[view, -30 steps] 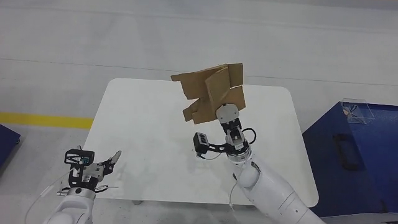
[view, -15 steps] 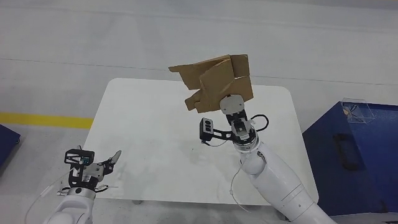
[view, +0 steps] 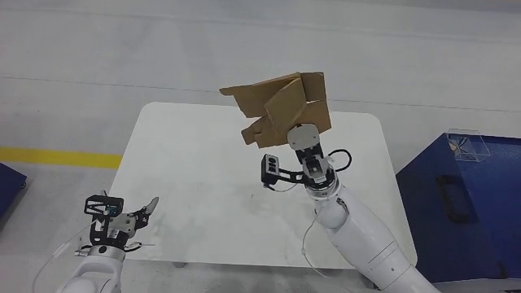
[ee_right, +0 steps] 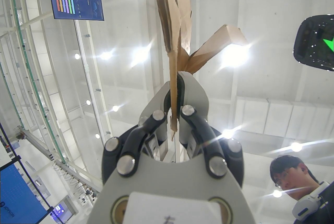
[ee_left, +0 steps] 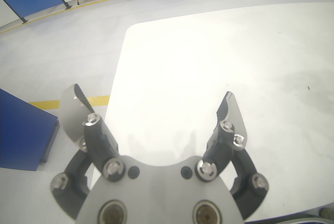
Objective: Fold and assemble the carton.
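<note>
One carton (view: 283, 107) edge sits in the right pincer (ee_right: 176, 83), apparently aloft.

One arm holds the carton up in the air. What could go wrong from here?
The right end effector pinches the carton only at one lower edge, so it may slip or bend. The flaps splay loosely, and the open left end effector is far off near the table corner, so folding has no second support.

Top overhead, facing table (view: 187, 171); left wrist shares table; right wrist upturned, shares carton (ee_right: 169, 21).
</note>
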`<state>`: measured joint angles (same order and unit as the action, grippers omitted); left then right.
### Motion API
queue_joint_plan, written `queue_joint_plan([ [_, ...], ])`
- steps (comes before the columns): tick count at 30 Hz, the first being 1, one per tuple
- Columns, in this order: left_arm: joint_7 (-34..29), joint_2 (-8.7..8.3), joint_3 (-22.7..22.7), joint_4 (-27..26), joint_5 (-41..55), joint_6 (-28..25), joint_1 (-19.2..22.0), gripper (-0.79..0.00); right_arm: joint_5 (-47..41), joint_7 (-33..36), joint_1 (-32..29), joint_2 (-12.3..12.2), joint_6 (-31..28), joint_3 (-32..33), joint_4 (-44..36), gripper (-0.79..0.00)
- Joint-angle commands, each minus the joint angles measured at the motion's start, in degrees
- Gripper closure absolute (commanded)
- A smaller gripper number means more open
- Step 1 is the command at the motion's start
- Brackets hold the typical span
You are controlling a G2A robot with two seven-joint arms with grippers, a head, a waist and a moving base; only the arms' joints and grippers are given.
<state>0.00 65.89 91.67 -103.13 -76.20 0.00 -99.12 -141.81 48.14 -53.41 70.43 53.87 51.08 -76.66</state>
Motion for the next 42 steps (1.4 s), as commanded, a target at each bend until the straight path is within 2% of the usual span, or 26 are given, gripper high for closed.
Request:
queue_joint_plan([
  [1, 0.0, 0.00, 0.0, 0.0, 0.0, 0.0, 0.0, -0.785, 5.5, 1.0, -0.5, -0.4, -2.6, 3.7, -2.6, 0.000],
  [4, 0.0, 0.00, 0.0, 0.0, 0.0, 0.0, 0.0, -0.785, 22.1, 5.4, -1.8, -1.4, -10.5, 10.2, -6.5, 0.000],
  [8, 0.0, 0.00, 0.0, 0.0, 0.0, 0.0, 0.0, -0.785, 42.2, 14.7, -4.9, -2.7, -22.1, 17.2, -11.8, 0.000],
  [14, 0.0, 0.00, 0.0, 0.0, 0.0, 0.0, 0.0, -0.785, 64.3, 21.6, -10.1, -4.1, -41.9, 24.6, -18.5, 0.000],
  [18, 0.0, 0.00, 0.0, 0.0, 0.0, 0.0, 0.0, -0.785, 75.1, 21.4, -13.6, -4.4, -51.6, 26.5, -21.8, 0.000],
  [25, 0.0, 0.00, 0.0, 0.0, 0.0, 0.0, 0.0, -0.785, 97.8, 15.3, -19.8, -4.6, -74.8, 28.3, -25.7, 0.000],
  [28, 0.0, 0.00, 0.0, 0.0, 0.0, 0.0, 0.0, -0.785, 103.9, 12.1, -20.4, -4.5, -77.0, 27.9, -26.1, 0.000],
  [40, 0.0, 0.00, 0.0, 0.0, 0.0, 0.0, 0.0, -0.785, 104.3, 11.9, -20.3, -4.5, -77.3, 28.1, -26.4, 0.000],
  [42, 0.0, 0.00, 0.0, 0.0, 0.0, 0.0, 0.0, -0.785, 111.7, 11.8, -19.2, -4.9, -82.4, 30.8, -29.1, 0.000],
])
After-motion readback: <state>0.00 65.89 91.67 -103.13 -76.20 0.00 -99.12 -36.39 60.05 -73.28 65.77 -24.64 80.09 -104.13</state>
